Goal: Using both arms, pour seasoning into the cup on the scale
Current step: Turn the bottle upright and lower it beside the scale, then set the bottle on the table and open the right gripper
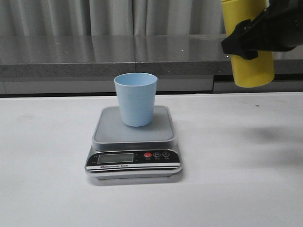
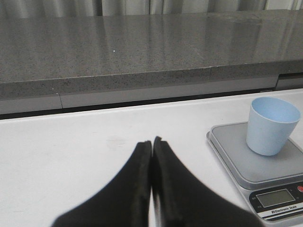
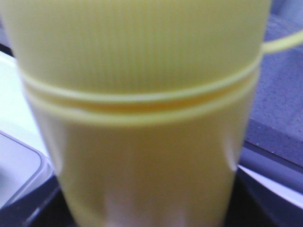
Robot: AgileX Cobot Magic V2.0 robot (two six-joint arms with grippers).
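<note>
Left gripper (image 2: 152, 144) is seen only in the left wrist view, bottom centre of frame: fingers pressed together, nothing held, hovering over bare white table (image 2: 71, 156).

Centre of the front view: scale (image 1: 134, 142) is placed flat on the table (image 1: 236, 189), display and red button (image 1: 147, 154) facing the camera. Display digits are too small to be read. Blue cup (image 1: 136, 99) is stood upright on the grey platform, near its middle.

Upper right of the front view: yellow bottle (image 1: 253, 68) is held clear of the table, well apart from the cup and higher than its rim. Its top is cut off by the frame edge. Right gripper (image 1: 248, 42) is clamped across the bottle body. In the right wrist view the bottle (image 3: 142, 118) fills the frame, blurred; a thin yellow strap (image 3: 284, 43) is seen at upper right.
</note>
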